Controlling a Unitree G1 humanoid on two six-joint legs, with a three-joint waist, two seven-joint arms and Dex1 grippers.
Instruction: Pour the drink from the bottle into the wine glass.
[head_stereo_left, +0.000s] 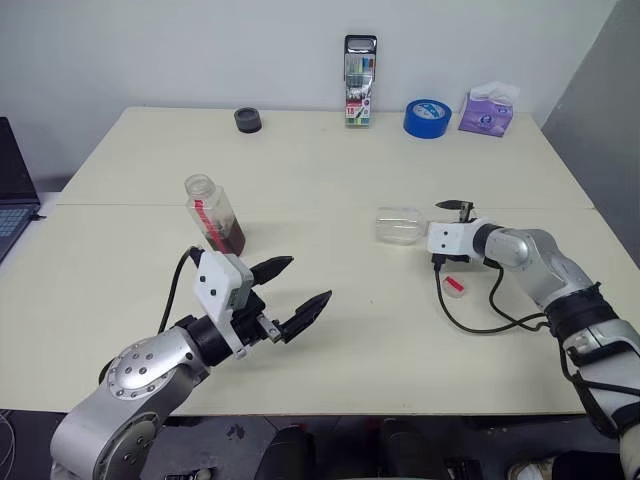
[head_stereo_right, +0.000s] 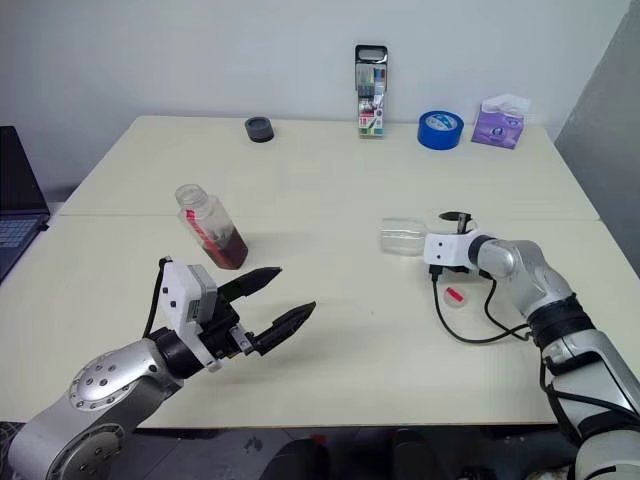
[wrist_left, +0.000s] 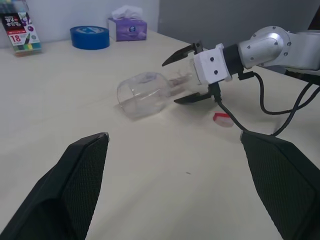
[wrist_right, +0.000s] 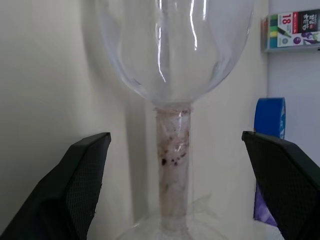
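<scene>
The wine glass (head_stereo_left: 398, 224) lies on its side on the table right of centre, bowl to the left, foot to the right. My right gripper (wrist_left: 170, 82) is open with a finger on either side of the stem (wrist_right: 172, 165), not closed on it. The bottle (head_stereo_left: 213, 212) stands left of centre without its cap, with the dark reddish drink (head_stereo_left: 230, 238) in its lower part. My left gripper (head_stereo_left: 309, 280) hovers open and empty in front of the bottle, to its right, pointing toward the glass.
A small red cap (head_stereo_left: 455, 285) lies on the table near my right wrist's black cable. Along the far edge stand a marker pack (head_stereo_left: 360, 80), a blue tape roll (head_stereo_left: 428, 117), a purple tissue pack (head_stereo_left: 487, 110) and a black round object (head_stereo_left: 248, 120). A laptop (head_stereo_left: 12, 190) sits at the left.
</scene>
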